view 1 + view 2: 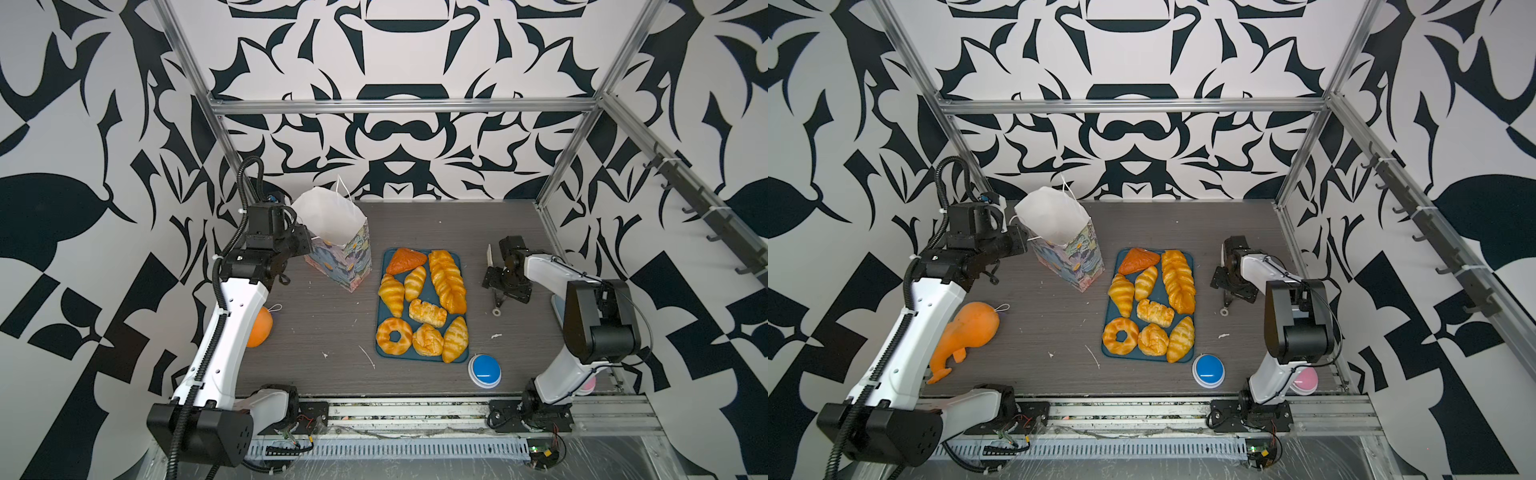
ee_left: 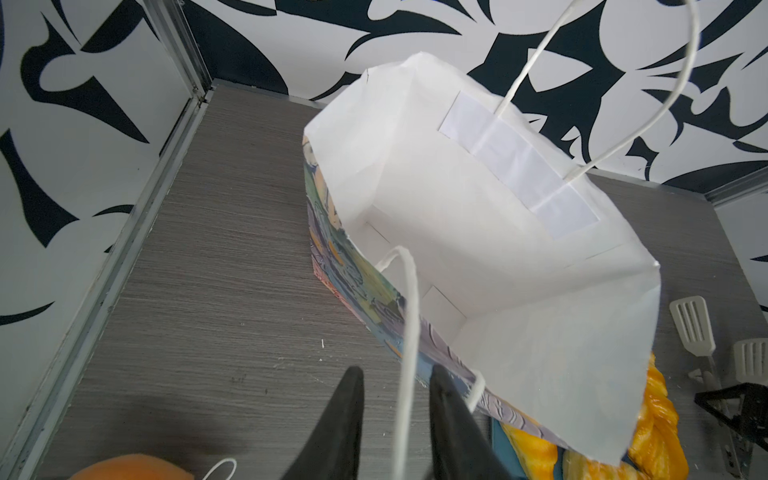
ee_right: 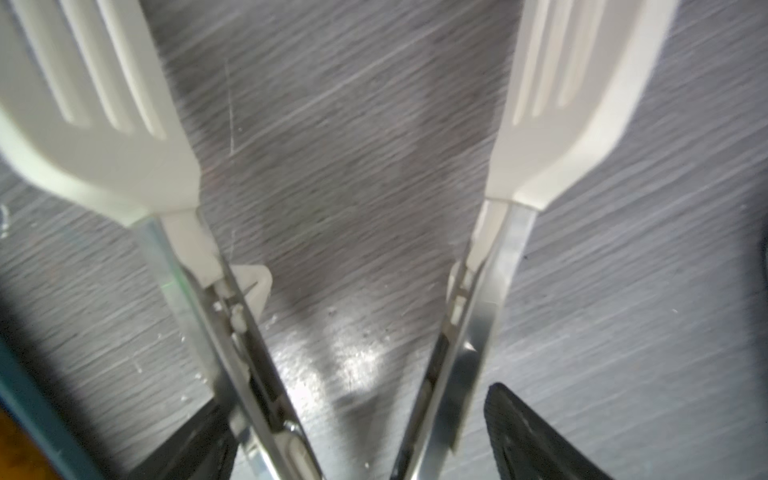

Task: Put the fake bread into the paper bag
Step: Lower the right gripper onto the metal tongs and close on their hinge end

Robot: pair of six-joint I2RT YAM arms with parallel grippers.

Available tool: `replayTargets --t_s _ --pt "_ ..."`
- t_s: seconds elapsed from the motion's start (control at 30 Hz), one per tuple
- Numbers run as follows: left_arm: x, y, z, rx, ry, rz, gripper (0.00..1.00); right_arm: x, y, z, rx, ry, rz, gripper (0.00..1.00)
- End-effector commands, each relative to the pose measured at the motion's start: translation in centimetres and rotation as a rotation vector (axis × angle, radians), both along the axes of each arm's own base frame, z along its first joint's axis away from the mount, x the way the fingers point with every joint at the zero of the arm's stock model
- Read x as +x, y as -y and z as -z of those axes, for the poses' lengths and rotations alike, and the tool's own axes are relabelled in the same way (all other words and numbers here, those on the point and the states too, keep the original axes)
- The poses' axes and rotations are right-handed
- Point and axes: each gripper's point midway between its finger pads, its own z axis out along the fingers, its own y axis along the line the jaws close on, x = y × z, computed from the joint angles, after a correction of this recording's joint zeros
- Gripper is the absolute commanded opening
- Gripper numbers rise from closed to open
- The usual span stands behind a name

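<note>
Nearest you, a blue button [image 1: 485,370] sits just off the tray's [image 1: 380,354] near corner. An orange soft toy [image 1: 967,328] with a string loop lies by your left arm.

Fake bread [image 1: 428,311]: all eight pieces are on the teal tray, mid-table. They are glossy, golden-orange, with paler stripes.
- Near row: ring [image 1: 394,336], round bun [image 1: 428,340], croissant [image 1: 455,338].
- Middle: a short braided bun.
- Behind it: two croissants side by side [image 1: 390,295] and a long braided loaf [image 1: 448,280] down the right edge.
- Far corner: darker orange triangle [image 1: 406,259].

The pieces are packed close, several touching.

Your right gripper [image 3: 355,397] is just right of the tray. It's wide and straddles white slotted tongs [image 3: 104,137], with the blades spread over the grey table [image 1: 324,316].

Your left gripper [image 2: 397,370] is at the bag's near side. The gap is narrow and the near string handle [image 2: 411,311] runs through it. Can't tell if the string is pinched.

Paper bag [image 1: 332,216]: stands far left, just beyond the tray's far-left corner and apart from it. The mouth is open. The outside has a pastel leafy print and the inside is plain white. The far handle [image 2: 681,83] stands up.
</note>
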Motion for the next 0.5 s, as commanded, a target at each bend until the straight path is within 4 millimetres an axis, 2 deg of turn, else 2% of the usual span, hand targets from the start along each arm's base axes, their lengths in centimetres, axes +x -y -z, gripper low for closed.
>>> replayTargets --t_s 0.0,0.47 --pt "-0.21 -0.36 -0.28 0.006 0.022 -0.010 0.31 1.60 0.12 -0.67 -0.002 0.054 0.011 0.93" --pt "-0.29 -0.63 -0.21 0.015 0.025 -0.020 0.31 2.28 0.94 0.17 -0.050 0.041 0.023 0.89"
